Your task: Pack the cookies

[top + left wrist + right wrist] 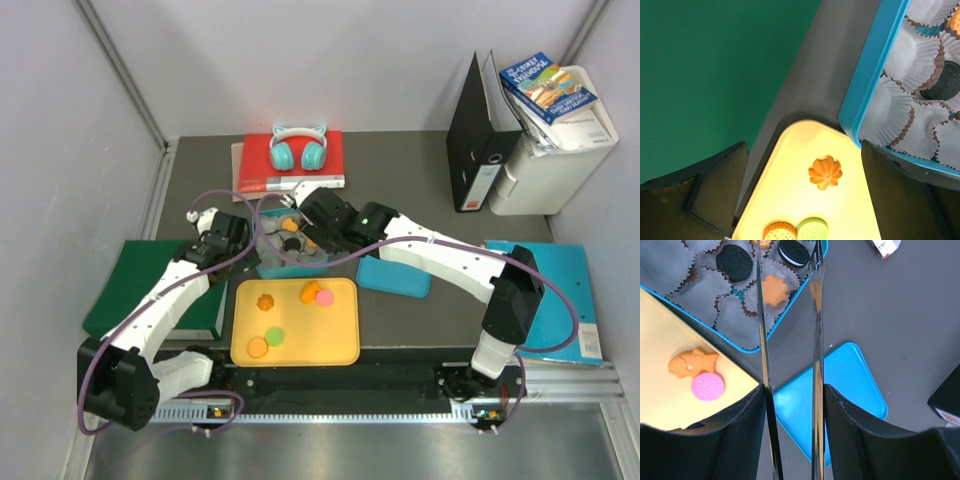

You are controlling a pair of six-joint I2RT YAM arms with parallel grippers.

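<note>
Several cookies lie on the yellow tray [340,335]: a scalloped orange one [265,301], an orange fish [311,291], a pink one [325,298], a green one [274,336] and a round orange one [258,347]. The blue box [268,268] of paper cups holds black cookies [735,262] and two orange ones [774,290]. My right gripper [794,395] holds metal tongs [816,315], whose open tips stand either side of a black cookie [793,252] in the box. My left gripper [805,170] is open and empty above the scalloped cookie [825,172].
The blue lid [393,275] lies right of the box. A green book [130,280] lies at the left and a blue folder [570,290] at the right. A red book with teal headphones [299,148], a black binder [480,130] and a white box [555,150] stand at the back.
</note>
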